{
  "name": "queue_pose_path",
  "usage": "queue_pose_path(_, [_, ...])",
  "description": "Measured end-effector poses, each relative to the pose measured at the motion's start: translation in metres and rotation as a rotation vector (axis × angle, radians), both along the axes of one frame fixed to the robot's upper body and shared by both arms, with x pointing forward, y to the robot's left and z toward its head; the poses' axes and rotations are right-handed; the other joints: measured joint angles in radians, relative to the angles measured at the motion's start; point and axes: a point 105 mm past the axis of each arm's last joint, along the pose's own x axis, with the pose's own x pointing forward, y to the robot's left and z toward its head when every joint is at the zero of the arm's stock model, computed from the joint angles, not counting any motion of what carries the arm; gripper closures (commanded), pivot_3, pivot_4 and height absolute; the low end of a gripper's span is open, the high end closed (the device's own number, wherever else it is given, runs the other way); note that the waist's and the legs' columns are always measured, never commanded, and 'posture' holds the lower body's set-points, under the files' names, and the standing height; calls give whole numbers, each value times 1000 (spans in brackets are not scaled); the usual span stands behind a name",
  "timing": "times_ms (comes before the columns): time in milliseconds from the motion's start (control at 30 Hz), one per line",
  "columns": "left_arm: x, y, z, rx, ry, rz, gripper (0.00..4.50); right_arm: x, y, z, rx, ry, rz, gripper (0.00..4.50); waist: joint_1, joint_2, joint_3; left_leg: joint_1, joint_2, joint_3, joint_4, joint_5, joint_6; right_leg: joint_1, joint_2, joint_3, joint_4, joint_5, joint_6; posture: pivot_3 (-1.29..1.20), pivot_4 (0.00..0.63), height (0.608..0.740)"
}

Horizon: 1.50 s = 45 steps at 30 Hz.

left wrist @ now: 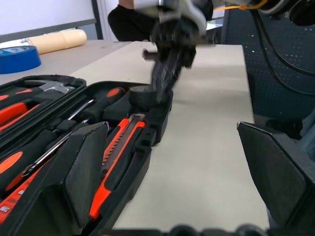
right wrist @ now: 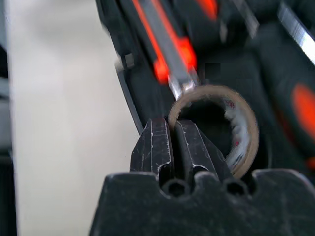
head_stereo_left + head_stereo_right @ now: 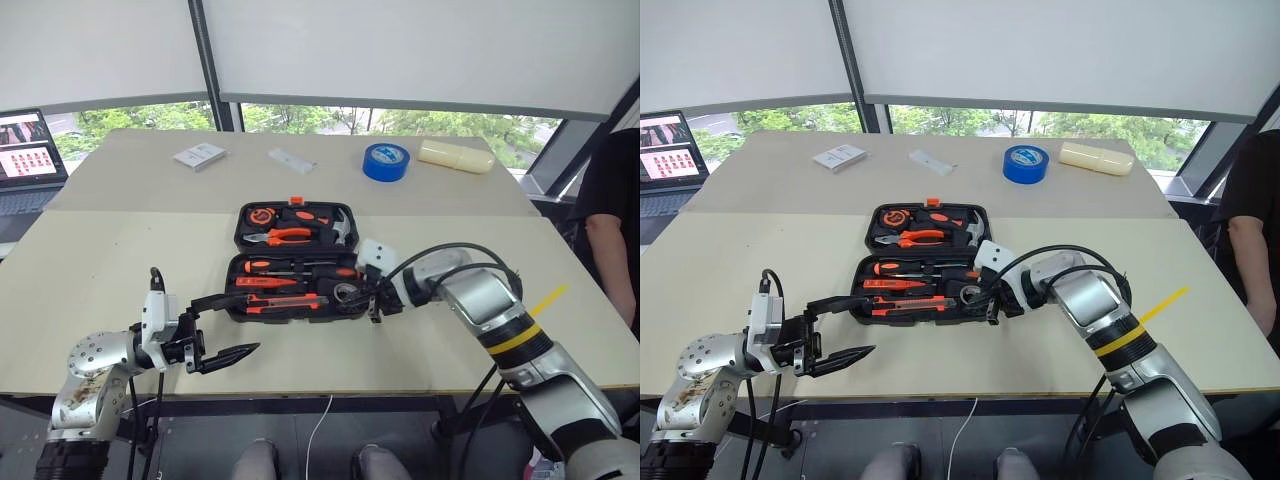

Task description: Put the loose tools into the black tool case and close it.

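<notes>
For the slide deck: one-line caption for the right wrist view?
Right gripper shut on small tape ring at the open tool case.

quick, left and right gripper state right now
left gripper: open, holding nothing, hovering beside the open black tool case.
right gripper: shut on the wall of the small dark tape ring, over the case's near right corner.

no text, label or number is legible on anything here.

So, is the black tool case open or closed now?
Open. The black tool case lies flat on the table, lid folded back, with its orange-handled tools showing in both halves.
</notes>
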Motion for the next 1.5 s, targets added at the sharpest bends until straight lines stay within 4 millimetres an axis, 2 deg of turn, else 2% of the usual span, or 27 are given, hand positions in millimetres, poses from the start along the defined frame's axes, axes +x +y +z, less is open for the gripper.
queue_pose_path(100, [1, 1, -1, 5, -10, 10, 0, 0, -1, -1, -14, 6, 6, 4440, 0, 0, 0, 1, 0, 0, 0, 0, 0, 0, 0, 0, 0, 0, 0, 0, 150, 740])
queue_pose_path(133, [2, 3, -2, 7, -8, 18, 0, 0, -1, -2, -15, 13, 10, 3873, 1, 0, 0, 1, 0, 0, 0, 0, 0, 0, 0, 0, 0, 0, 0, 0, 150, 740])
queue_pose_path(433, [10, 9, -2, 5, -24, 68, 0, -4, 3, 6, 0, 29, 47, 921, 1, 0, 0, 0, 0, 0, -1, 0, 0, 0, 1, 0, 0, 0, 0, 0, 150, 740])
queue_pose_path(500, [14, 15, 0, 18, -25, 99, 0, -14, 7, 20, 87, 74, 116, 247, 1, 0, 2, 0, 0, 0, -1, 0, 0, -1, 1, 0, 0, 0, 0, 0, 150, 740])
queue_pose_path(567, [23, 26, 5, 21, -32, 177, 532, -16, 0, 46, 155, 57, 157, 182, 2, 1, 2, 0, 0, 0, -1, 0, 0, 0, 0, 0, 0, 0, 0, 0, 150, 740])
queue_pose_path(600, [32, 34, 10, 3, -33, 246, 747, -12, -10, 61, 174, 21, 147, 182, 8, 1, 3, 0, 0, 0, 0, 0, 0, 0, 0, -1, 0, 0, 0, 0, 150, 740])
queue_pose_path(633, [43, 43, 13, -11, -20, 327, 1151, -3, -21, 74, 189, -36, 116, 182, 11, 1, 2, 1, 0, -1, 0, 0, 0, 1, 0, -1, 0, 0, 0, 0, 150, 740])
queue_pose_path(700, [63, 61, 16, -22, 32, 477, 1832, 18, -41, 83, 203, -125, 15, 725, 11, -1, 2, 2, 0, -1, 0, 0, 0, 2, 0, -2, 0, 0, 1, 0, 150, 740])
queue_pose_path(733, [74, 71, 16, -28, 57, 557, 2190, 32, -53, 78, 199, -162, -67, 937, 10, -1, 1, 3, 0, 0, 0, 0, 0, 3, 0, -2, 0, 0, 1, 0, 150, 740])
queue_pose_path(767, [81, 75, 14, -21, 77, 604, 2635, 43, -60, 69, 177, -197, -118, 1380, 8, -1, 1, 3, 0, 0, 0, 0, 0, 2, 0, -1, 0, 0, 1, 0, 150, 740])
queue_pose_path(800, [85, 78, 12, -16, 94, 632, 2928, 49, -65, 61, 158, -211, -152, 1631, 7, -1, 1, 3, 0, 0, 0, 0, 0, 2, 0, -1, 0, 0, 1, 0, 150, 740])
queue_pose_path(833, [91, 81, 8, -1, 122, 669, 3193, 58, -69, 46, 127, -236, -193, 1901, 5, -1, 2, 2, 0, 0, -1, 0, 0, 1, 0, -1, 0, 1, 0, 0, 150, 740])
queue_pose_path(867, [99, 82, 2, 23, 156, 703, 3724, 68, -71, 34, 114, -270, -239, 2435, 1, -1, 2, 1, 0, 0, -1, 0, 0, 0, 1, 0, 1, 1, 0, 0, 150, 740])
queue_pose_path(900, [102, 82, 0, 29, 164, 713, 3927, 71, -70, 29, 110, -277, -256, 2640, -1, -1, 2, 1, 0, 0, -2, 0, 0, -1, 1, 0, 1, 1, 0, 0, 150, 740])
queue_pose_path(933, [107, 79, -2, 33, 172, 728, 4374, 75, -70, 21, 102, -296, -277, 3051, -3, -1, 2, 0, 0, 0, -3, 0, 0, -1, 1, 0, 1, 1, 0, 0, 150, 740])
queue_pose_path(967, [114, 76, -4, 38, 177, 745, 4488, 80, -70, 15, 91, -320, -299, 3236, -4, -1, 2, 1, -1, 0, -3, 0, 0, -1, 1, 0, 1, 1, 0, 0, 150, 740])
queue_pose_path(1033, [126, 71, -6, 44, 181, 775, 4500, 90, -69, 9, 69, -378, -327, 4035, -4, -1, 2, 0, -1, 0, -3, 0, 0, -1, 1, 0, 1, 1, 0, 0, 150, 740])
queue_pose_path(1100, [136, 64, -10, 68, 191, 784, 4500, 96, -62, 7, 64, -426, -319, 4410, -8, -1, 2, 0, -1, 0, -3, 0, 0, -1, 1, 0, 0, 1, 1, 0, 150, 740])
queue_pose_path(1233, [143, 61, -20, 117, 210, 780, 4500, 98, -50, 2, 76, -466, -289, 4410, -14, -1, 2, 0, -1, 0, -4, 0, 0, 0, 1, 0, 0, 1, 1, 0, 150, 740])
queue_pose_path(1333, [145, 53, -27, 153, 235, 728, 4500, 93, -35, -9, 104, -409, -251, 4410, -13, -1, 2, 0, -1, 0, -3, 0, 0, 0, 0, 0, 1, 1, 1, 0, 150, 740])
queue_pose_path(1500, [133, 39, -30, 121, 287, 555, 4500, 83, -38, -10, 140, -338, -186, 4410, -11, -1, 3, -1, -2, 0, -3, 0, -1, 0, -1, 0, -1, 1, 2, 0, 150, 740])
